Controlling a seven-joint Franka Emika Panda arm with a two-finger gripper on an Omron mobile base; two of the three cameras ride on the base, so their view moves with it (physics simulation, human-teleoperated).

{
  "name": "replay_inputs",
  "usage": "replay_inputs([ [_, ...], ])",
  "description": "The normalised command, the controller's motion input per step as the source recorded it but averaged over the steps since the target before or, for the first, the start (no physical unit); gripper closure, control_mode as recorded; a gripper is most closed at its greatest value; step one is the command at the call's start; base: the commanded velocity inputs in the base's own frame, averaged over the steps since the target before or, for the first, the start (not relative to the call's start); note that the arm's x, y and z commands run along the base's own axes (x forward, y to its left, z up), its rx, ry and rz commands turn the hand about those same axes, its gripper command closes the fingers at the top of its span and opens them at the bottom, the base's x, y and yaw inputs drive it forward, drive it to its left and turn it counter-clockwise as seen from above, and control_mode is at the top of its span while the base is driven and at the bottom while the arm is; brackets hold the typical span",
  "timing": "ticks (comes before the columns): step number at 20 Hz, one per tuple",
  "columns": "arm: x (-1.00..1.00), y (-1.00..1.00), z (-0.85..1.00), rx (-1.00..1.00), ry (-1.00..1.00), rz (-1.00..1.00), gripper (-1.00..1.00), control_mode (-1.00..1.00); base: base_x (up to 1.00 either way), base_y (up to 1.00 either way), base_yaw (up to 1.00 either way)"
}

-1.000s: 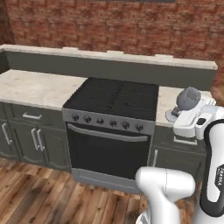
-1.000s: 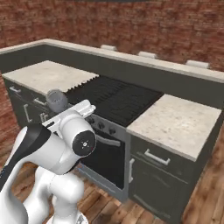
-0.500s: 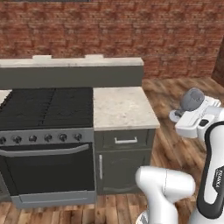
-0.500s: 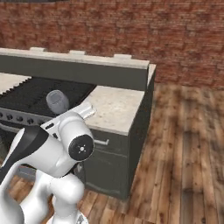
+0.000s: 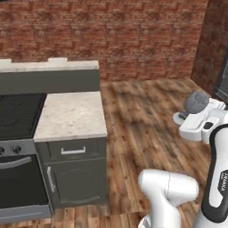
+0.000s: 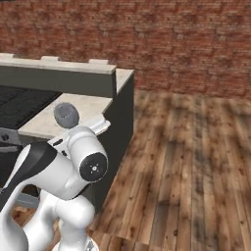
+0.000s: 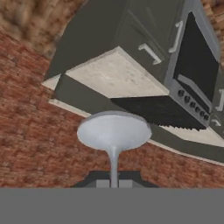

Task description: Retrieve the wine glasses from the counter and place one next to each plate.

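I am holding one wine glass (image 7: 113, 133) by its stem, my tool (image 7: 113, 183) clamped narrow on it, with the round foot facing the hand camera and the stem running down between my fingertips (image 7: 101, 183). From the left base view the glass's grey bowl (image 5: 196, 102) is showing above my white wrist, carried in the air over the wooden floor (image 5: 147, 124), well apart from the table (image 5: 69, 116). From the right base view the bowl (image 6: 66, 114) is sitting just above my forearm, in front of the beige speckled top (image 6: 68, 115). The stove (image 5: 15, 111) is adjoining the table's left side, and a brick wall (image 6: 171, 44) is standing behind everything.
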Motion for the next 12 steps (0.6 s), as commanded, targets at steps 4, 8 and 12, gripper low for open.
replay_inputs([
  [4, 0.0, 0.0, 0.0, 0.0, 0.0, 0.0, 1.0, 1.0, 0.73, -1.0, -0.04],
  [8, 0.0, 0.0, 0.0, 0.0, 0.0, 0.0, 1.0, 1.0, 1.0, -1.0, 0.0],
  [12, 0.0, 0.0, 0.0, 0.0, 0.0, 0.0, 1.0, 1.0, 1.0, -1.0, 0.0],
])
